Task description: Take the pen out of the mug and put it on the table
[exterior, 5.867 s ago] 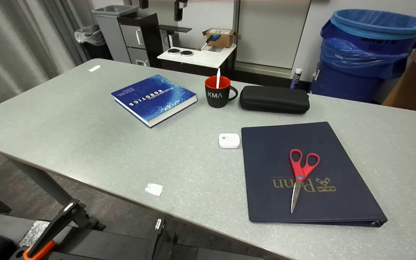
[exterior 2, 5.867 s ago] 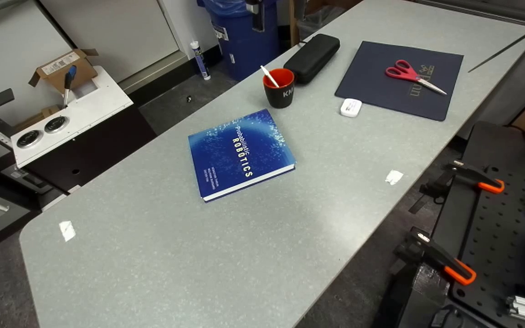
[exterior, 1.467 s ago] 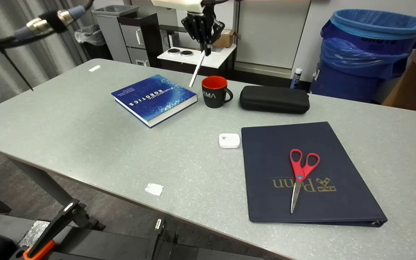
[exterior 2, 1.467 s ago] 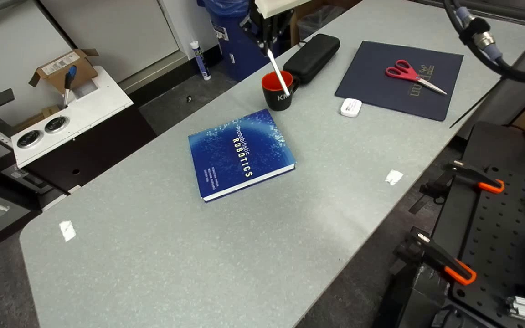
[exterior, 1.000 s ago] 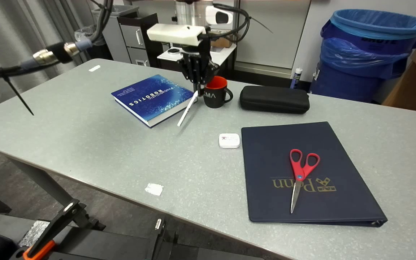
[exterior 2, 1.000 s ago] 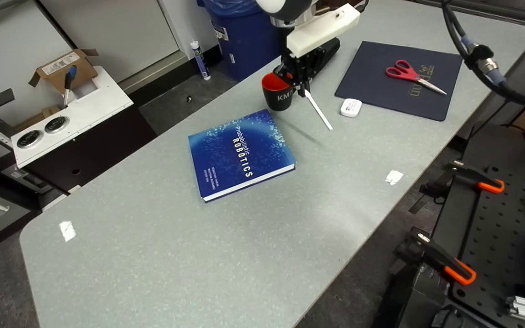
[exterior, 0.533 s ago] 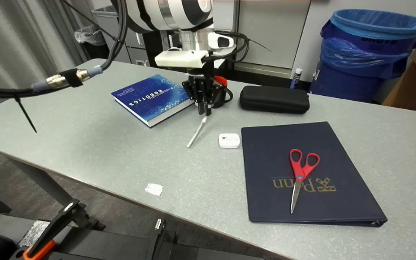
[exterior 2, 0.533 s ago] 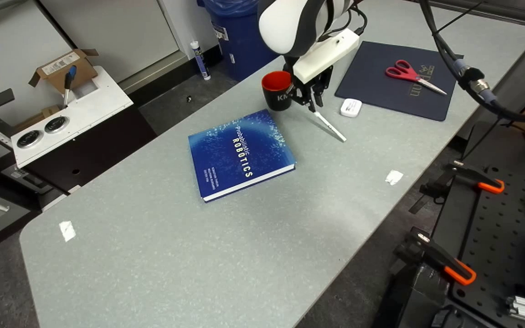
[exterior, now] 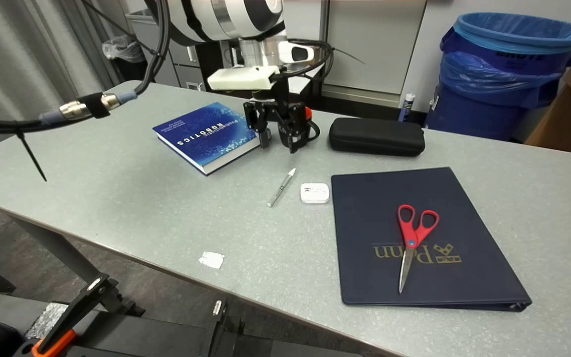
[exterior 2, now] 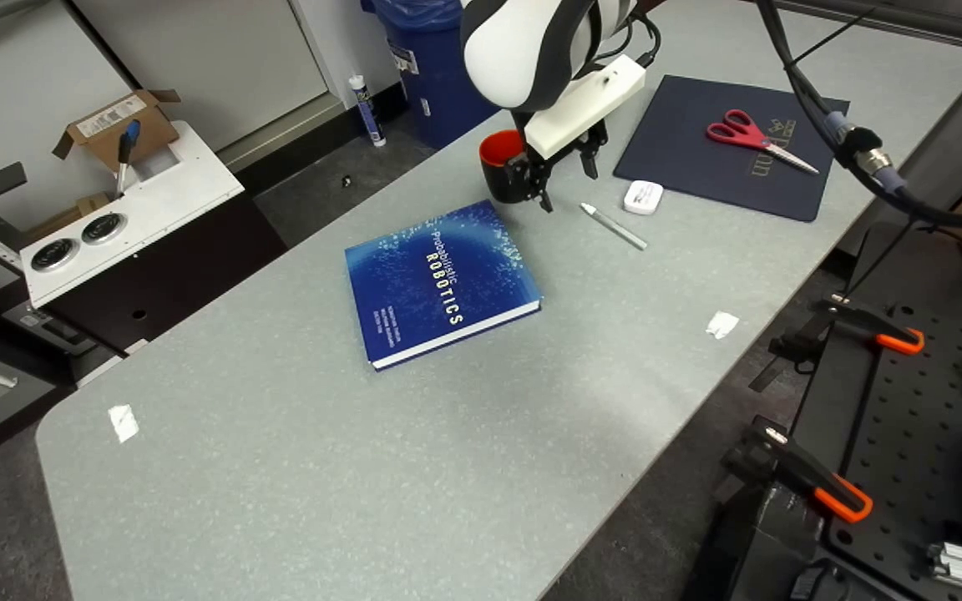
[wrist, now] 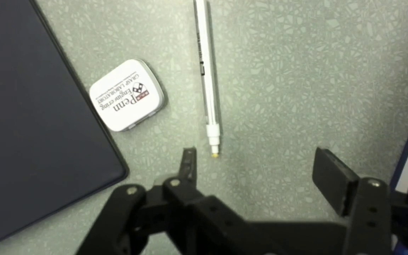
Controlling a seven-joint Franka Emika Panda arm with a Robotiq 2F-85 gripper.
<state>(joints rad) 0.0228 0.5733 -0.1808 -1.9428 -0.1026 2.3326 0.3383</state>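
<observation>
The pale pen (exterior: 282,187) lies flat on the light-grey table (exterior: 166,213). It also shows in an exterior view (exterior 2: 613,225) and in the wrist view (wrist: 207,71), its white and yellow end closest to the fingers. My gripper (exterior: 278,144) is open and empty, above the table just behind the pen; in the wrist view (wrist: 255,152) the fingers are wide apart with bare table between them. The mug (exterior 2: 502,179), dark outside and red inside, stands upright beside the gripper; it is partly hidden behind the gripper in an exterior view (exterior: 308,113).
A blue book (exterior: 211,134) lies beside the gripper. A black case (exterior: 377,136) is beyond the mug. A small white tin (exterior: 314,193) lies close to the pen. Red-handled scissors (exterior: 411,240) rest on a dark binder (exterior: 374,198).
The gripper carried the pen out of the mug and down toward the table. In the last half second it opened and rose slightly back; the pen now lies flat, apart from it.
</observation>
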